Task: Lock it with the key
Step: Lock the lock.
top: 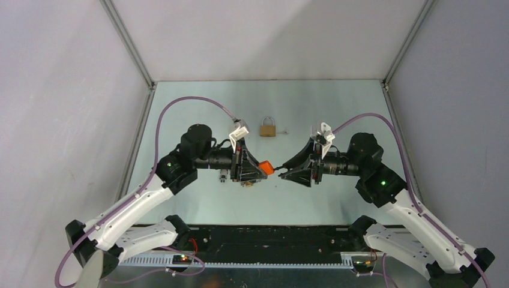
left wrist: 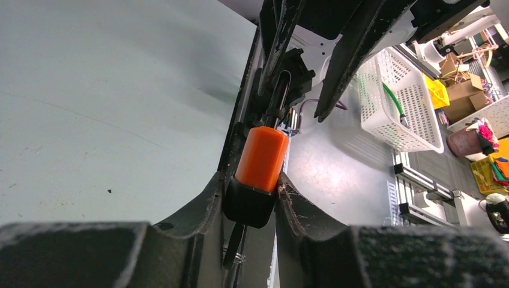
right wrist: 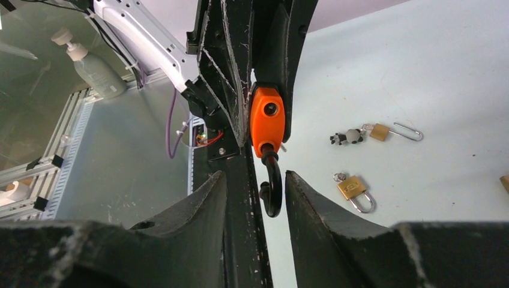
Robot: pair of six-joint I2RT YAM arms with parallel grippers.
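Orange padlock (right wrist: 267,117), a rigid, smooth and likely slippery body, sits clamped in my left gripper (left wrist: 252,183) above the near centre of the table (top: 198,114); my right gripper (right wrist: 255,177) stands open astride its stiff black shackle (right wrist: 271,189), the apparent hold point, though the key is not clearly visible.

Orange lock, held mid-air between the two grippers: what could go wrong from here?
1. Drop: only the left gripper clamps the lock; the right gripper has its jaws open either side of the shackle. Releasing early would likely drop it onto the table.
2. Clash: both grippers' tips nearly meet in the top view, so a small misalignment could knock them together or twist the lock.
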